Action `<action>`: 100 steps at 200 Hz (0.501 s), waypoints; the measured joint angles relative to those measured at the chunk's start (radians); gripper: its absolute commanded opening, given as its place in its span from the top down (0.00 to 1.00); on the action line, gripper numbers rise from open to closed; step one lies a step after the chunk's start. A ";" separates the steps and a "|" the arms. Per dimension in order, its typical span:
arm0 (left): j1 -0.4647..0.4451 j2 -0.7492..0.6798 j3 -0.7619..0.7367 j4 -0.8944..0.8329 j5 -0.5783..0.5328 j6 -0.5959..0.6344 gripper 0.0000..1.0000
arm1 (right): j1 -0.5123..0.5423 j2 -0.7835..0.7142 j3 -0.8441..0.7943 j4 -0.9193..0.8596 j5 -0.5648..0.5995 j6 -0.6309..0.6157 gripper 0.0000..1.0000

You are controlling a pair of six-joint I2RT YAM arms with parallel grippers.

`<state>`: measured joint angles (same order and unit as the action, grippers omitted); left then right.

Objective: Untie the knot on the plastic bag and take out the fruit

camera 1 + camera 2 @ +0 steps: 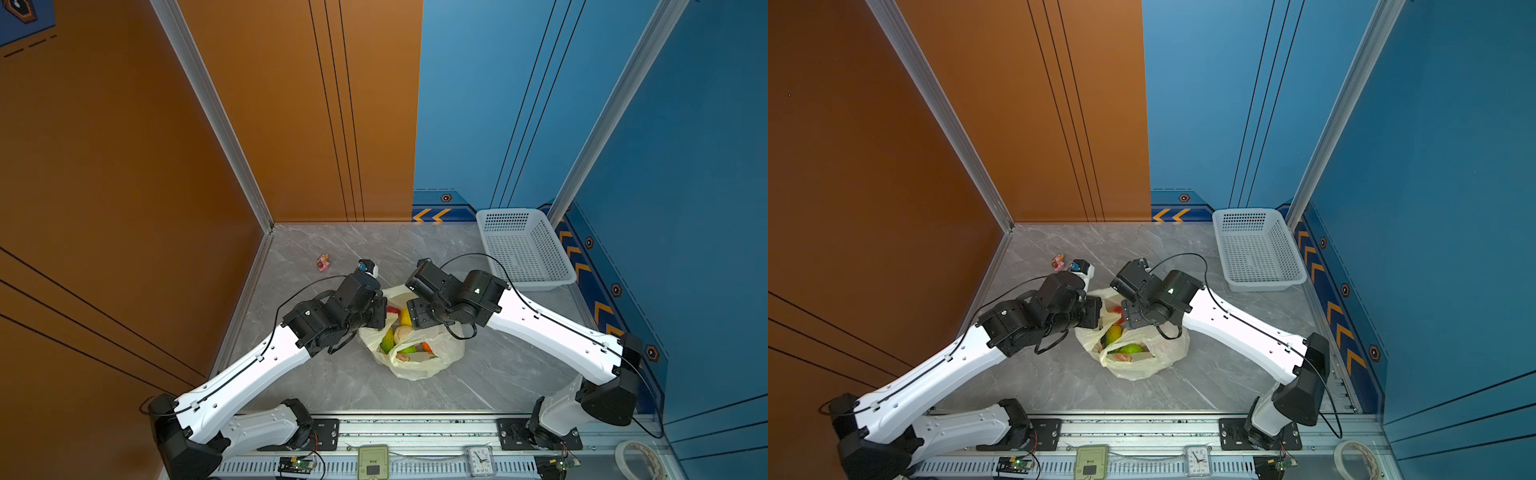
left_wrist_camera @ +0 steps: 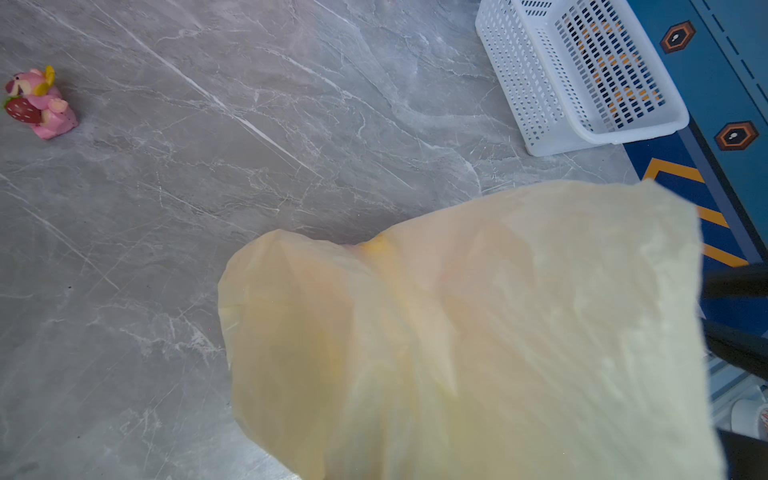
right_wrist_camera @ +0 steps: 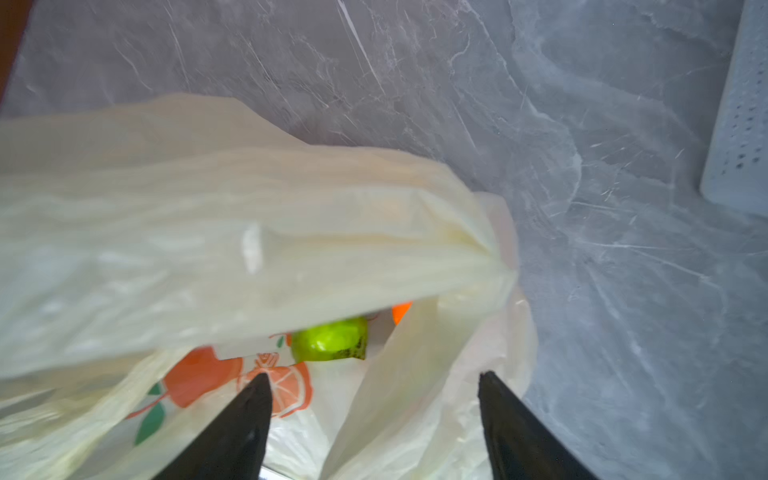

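Right wrist view: the right gripper (image 3: 372,374) hangs over the bag's mouth, its black jaws spread apart with nothing caught between them.
Left side: the left gripper (image 1: 379,312) sits tucked under its own wrist at the bag's left edge, jaws closed. It looks to me to be pinching the rim, since a sheet of film stands lifted right against the left wrist camera.
Bag: the plastic bag (image 1: 419,365) lies on the grey table (image 1: 332,386) between the two arms, its mouth gaping upward.
Tie: the knot is nowhere to be found (no twist shows at the top in any view), so I judge it undone.
Contents: the fruit (image 1: 388,340) is inside the bag. Green, yellow, cream and orange pieces show through the opening in both top views, and a green one (image 3: 328,338) lies just beyond the right jaws.
Bystanders: a white basket (image 1: 523,249) stands at the far right corner, well apart from the bag. A pink figurine (image 1: 323,262) stands near the left wrist.
Step in hand: by my reading, still opening the bag's mouth, the right gripper going for the film.
Next move: the right jaws need to slip under the stretched band of film, straddle one fruit and close on it alone, while the left grip keeps the rim up.
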<state>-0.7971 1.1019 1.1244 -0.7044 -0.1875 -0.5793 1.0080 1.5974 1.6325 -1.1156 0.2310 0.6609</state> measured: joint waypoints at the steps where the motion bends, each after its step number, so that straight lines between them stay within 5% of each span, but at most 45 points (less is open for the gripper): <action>1: 0.000 -0.001 0.000 0.000 0.000 -0.001 1.00 | 0.000 0.002 0.000 -0.001 0.002 -0.001 0.71; 38: -0.002 -0.010 -0.023 -0.005 -0.014 -0.006 1.00 | -0.028 0.040 0.000 -0.051 0.046 -0.036 1.00; 100: -0.019 -0.009 -0.065 0.033 0.002 -0.006 1.00 | -0.302 -0.123 -0.024 -0.077 -0.006 -0.266 1.00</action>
<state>-0.8165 1.0927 1.0592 -0.6716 -0.1856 -0.5850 0.7063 1.4746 1.6089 -1.1931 0.2253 0.3954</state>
